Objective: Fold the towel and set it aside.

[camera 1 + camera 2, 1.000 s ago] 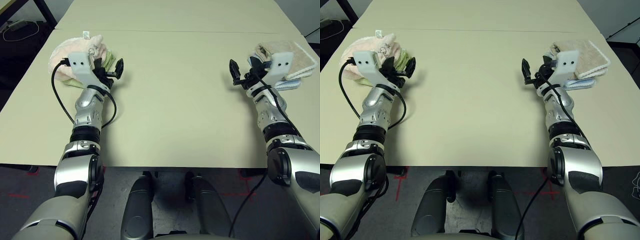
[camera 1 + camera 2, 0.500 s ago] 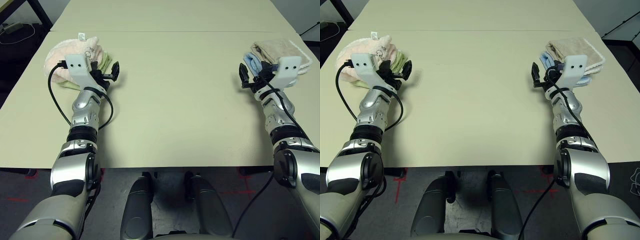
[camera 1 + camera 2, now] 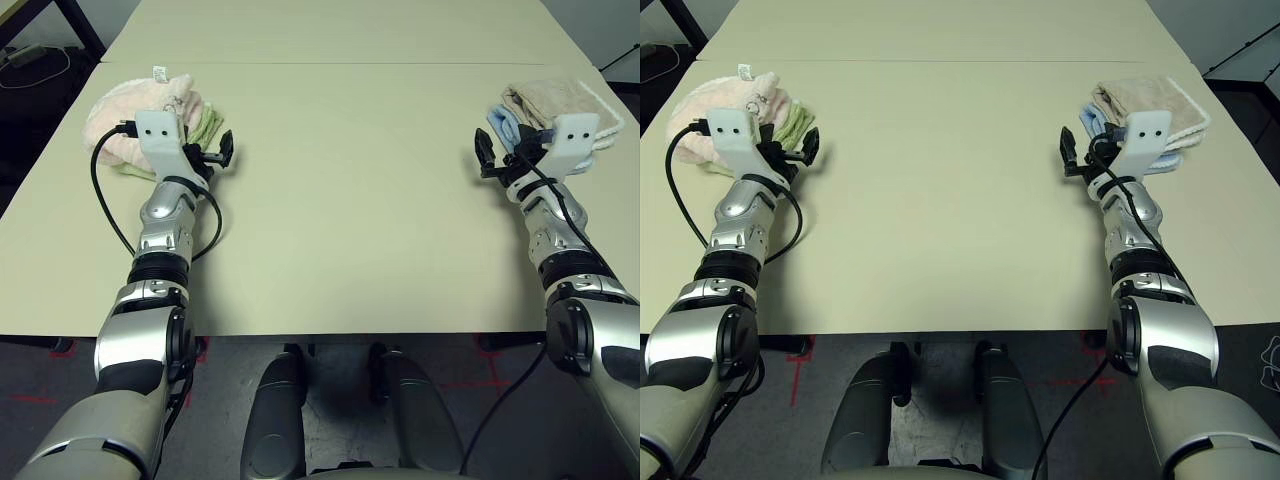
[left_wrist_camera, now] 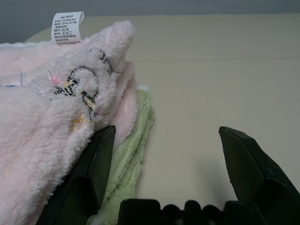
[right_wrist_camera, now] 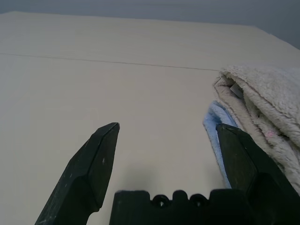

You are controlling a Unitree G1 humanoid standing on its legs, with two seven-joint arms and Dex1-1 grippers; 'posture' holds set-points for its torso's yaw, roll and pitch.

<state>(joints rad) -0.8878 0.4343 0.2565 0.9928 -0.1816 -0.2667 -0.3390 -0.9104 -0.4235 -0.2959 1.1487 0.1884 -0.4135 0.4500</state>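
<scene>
The towel (image 3: 140, 110), pale pink, lies bunched at the far left of the surface (image 3: 340, 200), on top of a green folded towel (image 4: 129, 159); its white tag (image 4: 67, 27) stands up at the back. My left claw (image 3: 212, 156) is just beside the pile, jaws wide, holding nothing. My right claw (image 3: 495, 155) is also wide and empty, next to the beige folded towel (image 3: 555, 100) and light blue folded towel (image 5: 219, 136).
</scene>
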